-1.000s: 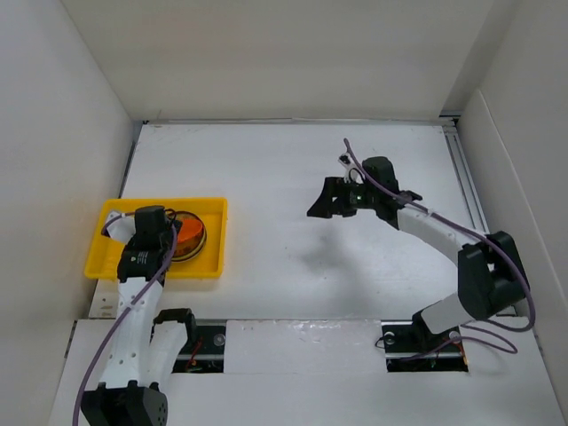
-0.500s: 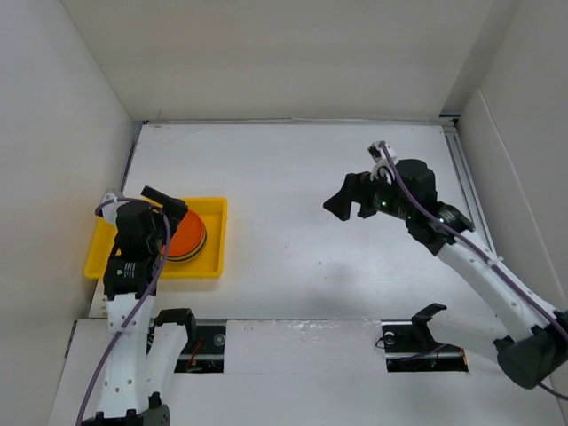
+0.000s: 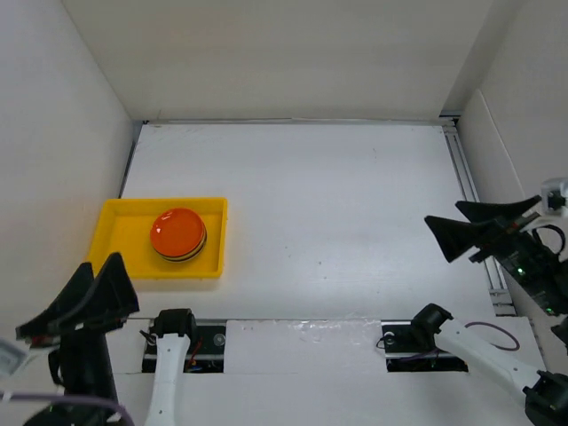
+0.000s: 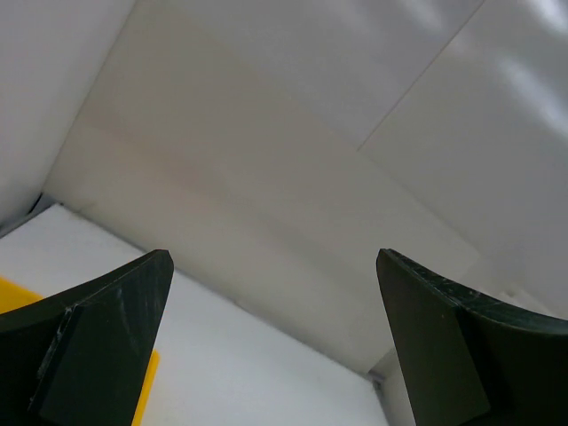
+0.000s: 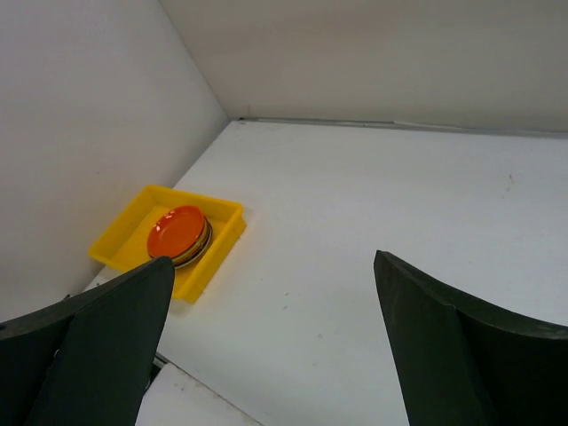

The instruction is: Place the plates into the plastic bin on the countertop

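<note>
- I am holding my left gripper (image 3: 89,297) raised above the near edge, its jaws spread wide and gripping nothing.
- I am tilting it upward, so between those jaws I am seeing mostly the white walls (image 4: 266,133) and a strip of the countertop (image 4: 222,355) low down.
- A sliver of the yellow plastic bin (image 4: 11,295) is peeking out just beside the left finger of my left gripper, low on that side.
- In the overhead view the bin is lying ahead of my left jaws and slightly toward their right. It is near them but not touching.
- I am holding my right gripper (image 3: 444,216) out at the far right side, lifted off the countertop. Its jaws are also released wide, with nothing between them.
- The plates (image 5: 177,231) are sitting well apart from my right jaws, far ahead on the left-finger side. In my wrist view they are showing just above that finger's tip.
- They are resting as one stack inside the bin, with an orange plate lying on top and darker rims showing under it. I cannot tell how many are lying below.
- The stack is standing in the part of the bin nearer my right jaws, and bare yellow floor is showing on the side away from them.
- Open white countertop is stretching between my right jaws and the bin.
</note>
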{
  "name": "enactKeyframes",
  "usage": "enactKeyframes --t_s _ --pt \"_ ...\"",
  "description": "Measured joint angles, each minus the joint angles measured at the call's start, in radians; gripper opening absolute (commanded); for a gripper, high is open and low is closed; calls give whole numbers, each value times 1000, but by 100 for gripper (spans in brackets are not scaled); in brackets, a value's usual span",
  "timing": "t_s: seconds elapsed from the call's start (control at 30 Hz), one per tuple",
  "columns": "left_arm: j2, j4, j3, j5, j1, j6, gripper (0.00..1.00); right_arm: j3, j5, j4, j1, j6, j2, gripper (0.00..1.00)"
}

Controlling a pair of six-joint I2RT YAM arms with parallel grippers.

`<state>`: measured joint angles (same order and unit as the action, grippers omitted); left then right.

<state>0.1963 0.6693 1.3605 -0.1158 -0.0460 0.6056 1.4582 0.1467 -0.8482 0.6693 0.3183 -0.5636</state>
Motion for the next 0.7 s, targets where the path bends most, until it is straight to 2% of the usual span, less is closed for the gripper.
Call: enactKeyframes --t_s 0.13,0.33,0.7 --pt "-69 -3 41 -9 -1 2 100 68 17 -93 0 -15 56 100" --pt "-33 71 10 9 -1 30 100 76 27 -190 0 -31 98 100" --pt "-24 114 29 -21 3 58 100 76 27 -224 0 -35 164 100"
